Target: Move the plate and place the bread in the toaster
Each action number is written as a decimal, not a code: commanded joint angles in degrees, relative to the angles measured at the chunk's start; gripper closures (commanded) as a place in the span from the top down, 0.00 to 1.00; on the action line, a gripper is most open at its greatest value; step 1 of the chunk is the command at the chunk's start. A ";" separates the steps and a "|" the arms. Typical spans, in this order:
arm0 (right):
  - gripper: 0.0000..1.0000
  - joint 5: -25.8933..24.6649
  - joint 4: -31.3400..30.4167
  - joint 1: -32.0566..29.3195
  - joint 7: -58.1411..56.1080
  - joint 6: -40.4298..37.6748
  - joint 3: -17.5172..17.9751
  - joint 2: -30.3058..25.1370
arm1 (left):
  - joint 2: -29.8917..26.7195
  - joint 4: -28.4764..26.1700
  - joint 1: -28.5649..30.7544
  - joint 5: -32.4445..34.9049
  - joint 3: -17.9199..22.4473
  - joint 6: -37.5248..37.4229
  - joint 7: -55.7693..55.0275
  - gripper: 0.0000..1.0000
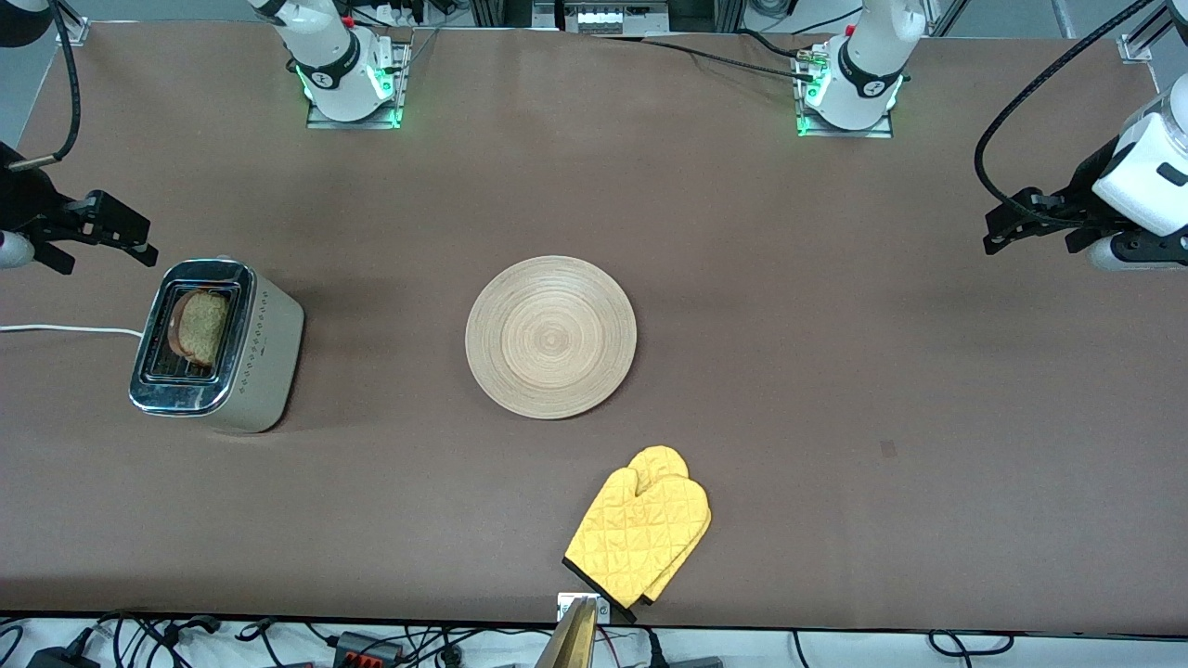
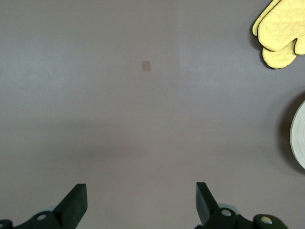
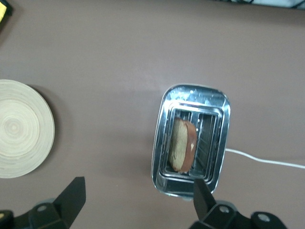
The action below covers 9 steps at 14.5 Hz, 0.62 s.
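Note:
The toaster (image 1: 251, 371) stands toward the right arm's end of the table. The bread (image 1: 200, 327) sits upright in one of its slots. The right wrist view shows the toaster (image 3: 190, 98) and the bread (image 3: 182, 145) from above. The wooden plate (image 1: 550, 336) lies bare at mid-table; it also shows in the right wrist view (image 3: 21, 128) and at the edge of the left wrist view (image 2: 299, 136). My right gripper (image 1: 107, 255) is open and empty in the air beside the toaster (image 3: 138, 200). My left gripper (image 1: 1030, 243) is open and empty over bare table at the left arm's end (image 2: 141, 202).
A yellow oven mitt (image 1: 640, 536) lies nearer to the front camera than the plate, by the table's edge, and shows in the left wrist view (image 2: 279, 33). The toaster's white cord (image 1: 65, 328) runs off the table's end. A small tape mark (image 1: 888, 449) is on the table.

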 commanded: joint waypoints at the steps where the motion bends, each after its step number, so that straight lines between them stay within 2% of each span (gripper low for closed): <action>1: 1.00 0.94 -1.51 -1.82 0.54 -3.93 1.45 -1.39 | 0.78 1.82 -0.28 1.04 0.47 -1.45 1.06 1.00; 9: 1.00 0.24 -1.33 -1.37 2.37 -5.09 1.54 -2.09 | 0.78 1.82 -0.28 1.12 0.56 -1.45 1.06 1.00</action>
